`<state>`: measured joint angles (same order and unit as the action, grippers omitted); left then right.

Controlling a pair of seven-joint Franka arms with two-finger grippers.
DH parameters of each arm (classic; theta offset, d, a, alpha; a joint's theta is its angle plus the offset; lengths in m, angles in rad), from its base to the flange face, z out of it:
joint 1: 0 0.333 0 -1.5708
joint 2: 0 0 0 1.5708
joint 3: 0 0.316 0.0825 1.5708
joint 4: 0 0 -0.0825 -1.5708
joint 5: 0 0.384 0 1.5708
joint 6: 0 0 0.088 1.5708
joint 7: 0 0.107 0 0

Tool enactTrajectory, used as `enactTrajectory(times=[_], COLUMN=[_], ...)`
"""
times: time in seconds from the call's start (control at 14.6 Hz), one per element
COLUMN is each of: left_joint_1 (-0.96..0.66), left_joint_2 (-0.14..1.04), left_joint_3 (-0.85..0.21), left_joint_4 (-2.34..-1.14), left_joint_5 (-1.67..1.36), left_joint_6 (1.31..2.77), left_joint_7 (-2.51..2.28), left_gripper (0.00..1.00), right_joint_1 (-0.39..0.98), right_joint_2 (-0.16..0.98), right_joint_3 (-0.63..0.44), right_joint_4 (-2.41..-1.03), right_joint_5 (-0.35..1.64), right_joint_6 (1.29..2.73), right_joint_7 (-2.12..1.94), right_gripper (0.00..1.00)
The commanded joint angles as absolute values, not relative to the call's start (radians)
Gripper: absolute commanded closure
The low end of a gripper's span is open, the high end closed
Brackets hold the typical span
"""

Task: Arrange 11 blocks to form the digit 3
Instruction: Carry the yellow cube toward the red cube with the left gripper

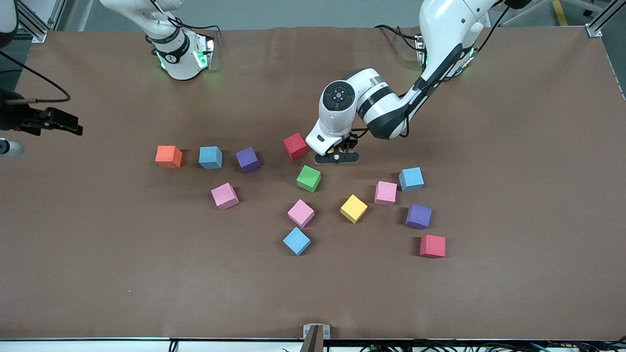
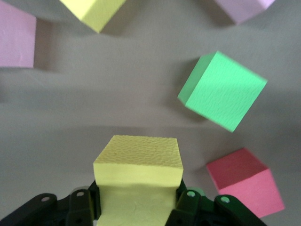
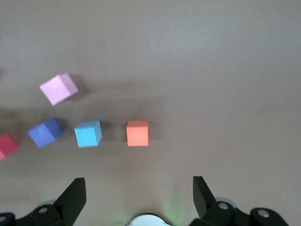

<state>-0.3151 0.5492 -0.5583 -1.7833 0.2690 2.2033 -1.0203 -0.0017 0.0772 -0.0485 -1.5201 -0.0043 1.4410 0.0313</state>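
1. Left gripper [image 1: 336, 155] is clamped on a yellow block [image 2: 138, 176]; in the left wrist view the jaws sit against two opp. faces, cube squeezed between them, top face showing. It hangs low over the table [image 1: 513, 146], just beside the red block [image 1: 295, 145] and over the gap next to the green block [image 1: 308, 178].

2. Key relation: the held cube has no long axis (same-sized faces), so only its yaw matters. Its edges look roughly square to the jaws, while green and red both lie rotated on the cloth, so faces won't meet flush w/o a twist or a nudge.

3. From the jaws, green lies toward the front camera; red lies toward the right arm's end of the table. Both near, neither touching the held cube.

4. No digit 3 yet: the blocks lie scattered, none touching. A second yellow block [image 1: 353, 208], pinks, purples, light blues and another red sit well apart, mostly nearer the front camera.

5. Right gripper [image 3: 139, 195] waits high over its end of the table, jaws wide apart, empty; the orange cube [image 3: 137, 133] shows below it.

6. Left arm is clearly nearer the cluster; likely it handles the placing.
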Motion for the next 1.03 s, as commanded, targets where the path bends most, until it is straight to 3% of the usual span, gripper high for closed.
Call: enactTrajectory(times=[0.0,0.34,0.62,0.96], left_joint_1=[-0.331,-0.409,-0.431,-0.448], left_joint_2=[0.575,0.629,0.65,0.655], left_joint_3=[-0.552,-0.551,-0.552,-0.551], left_joint_4=[-1.73,-1.739,-1.759,-1.796], left_joint_5=[0.298,0.311,0.314,0.314], left_joint_6=[2.177,2.181,2.184,2.285], left_joint_7=[-1.055,-1.12,-1.127,-1.138], left_gripper=[0.57,0.57,0.57,0.57], right_joint_1=[0.017,0.118,0.156,0.254], right_joint_2=[0.051,0.041,0.028,0.015], right_joint_3=[-0.04,-0.04,-0.038,-0.038], right_joint_4=[-1.595,-1.709,-1.775,-1.903], right_joint_5=[0.024,0.051,0.051,0.051], right_joint_6=[1.515,1.629,1.678,1.843], right_joint_7=[0.255,0.69,0.796,1.03], right_gripper=[0.0,0.0,0.0,0.0])
